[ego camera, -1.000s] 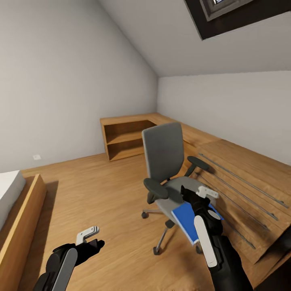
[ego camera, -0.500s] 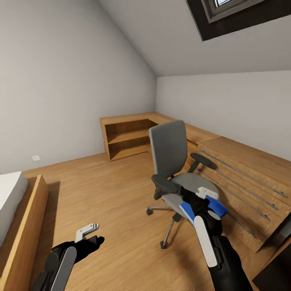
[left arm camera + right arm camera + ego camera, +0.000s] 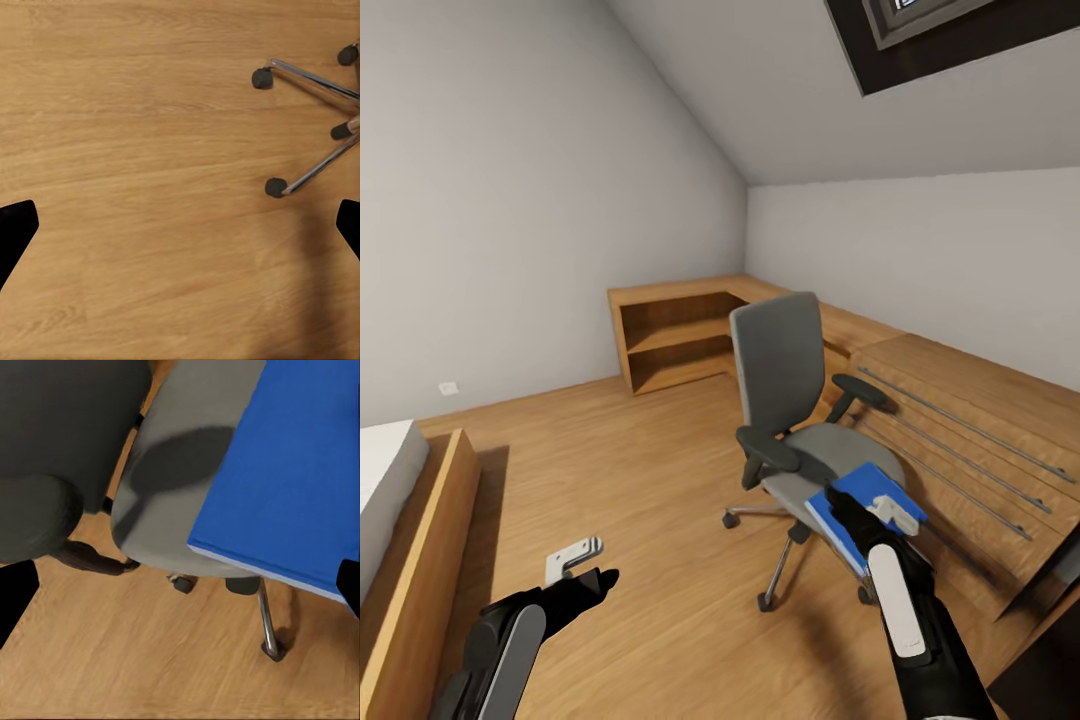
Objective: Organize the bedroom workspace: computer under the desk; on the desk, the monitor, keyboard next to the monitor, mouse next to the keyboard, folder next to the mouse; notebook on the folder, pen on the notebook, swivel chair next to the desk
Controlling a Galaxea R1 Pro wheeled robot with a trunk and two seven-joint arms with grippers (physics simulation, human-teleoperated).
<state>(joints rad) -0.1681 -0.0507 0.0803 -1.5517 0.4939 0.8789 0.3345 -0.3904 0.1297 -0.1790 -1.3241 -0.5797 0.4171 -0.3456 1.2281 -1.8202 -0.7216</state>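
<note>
The grey swivel chair (image 3: 797, 400) stands on the wood floor, facing roughly toward me. The blue folder (image 3: 857, 497) lies on the front of its seat and overhangs the edge. My right gripper (image 3: 866, 513) hovers open just over the folder's near corner. In the right wrist view the folder (image 3: 294, 472) covers part of the grey seat (image 3: 176, 495), and the gripper (image 3: 180, 589) has its black fingertips spread wide with nothing between them. My left gripper (image 3: 586, 570) hangs open over bare floor, left of the chair. The left wrist view has that gripper (image 3: 180, 232) above planks, near the chair's chrome legs (image 3: 315, 79).
A light oak low cabinet (image 3: 675, 340) with open shelves fills the far corner. An oak drawer front with long bar handles (image 3: 960, 440) runs along the right wall behind the chair. A wooden bed frame (image 3: 415, 560) sits at the left. A dark edge (image 3: 1050, 670) shows at the lower right.
The chair itself moved early on, shifting right in the picture. My right gripper has since drawn back and down to the folder's near corner, so more of the folder shows.
</note>
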